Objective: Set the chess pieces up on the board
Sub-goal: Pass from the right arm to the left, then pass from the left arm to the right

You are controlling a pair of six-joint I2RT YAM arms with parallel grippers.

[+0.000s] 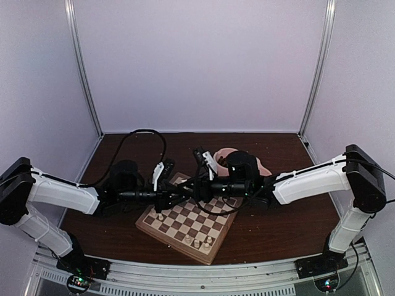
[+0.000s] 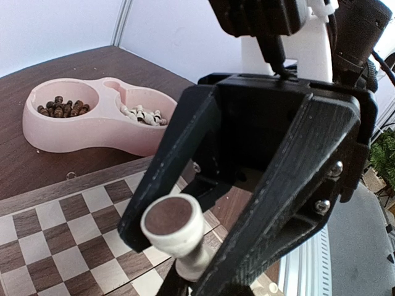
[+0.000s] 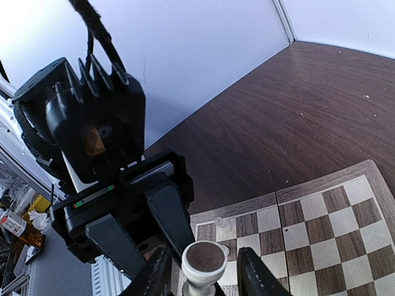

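Observation:
A pale cream chess piece (image 2: 174, 229) hangs upside down over the board's far-left corner, its brown felt base up; it also shows in the right wrist view (image 3: 205, 262). My left gripper (image 2: 188, 282) seems shut on its lower end at the frame's bottom edge. My right gripper (image 3: 205, 279) is open, with a gap between each finger and the piece. In the top view the left gripper (image 1: 168, 198) and right gripper (image 1: 192, 190) meet tip to tip and hide the piece. The board (image 1: 173, 245) carries a few cream pieces (image 1: 197, 242); one stands near its corner (image 3: 222, 225).
The pink double bowl (image 2: 92, 132) sits beyond the board, with dark brown figures (image 2: 58, 106) in one side and cream pieces (image 2: 142, 115) in the other. In the top view the bowl (image 1: 259, 165) is partly hidden behind the right arm. Cables loop over the table at the back.

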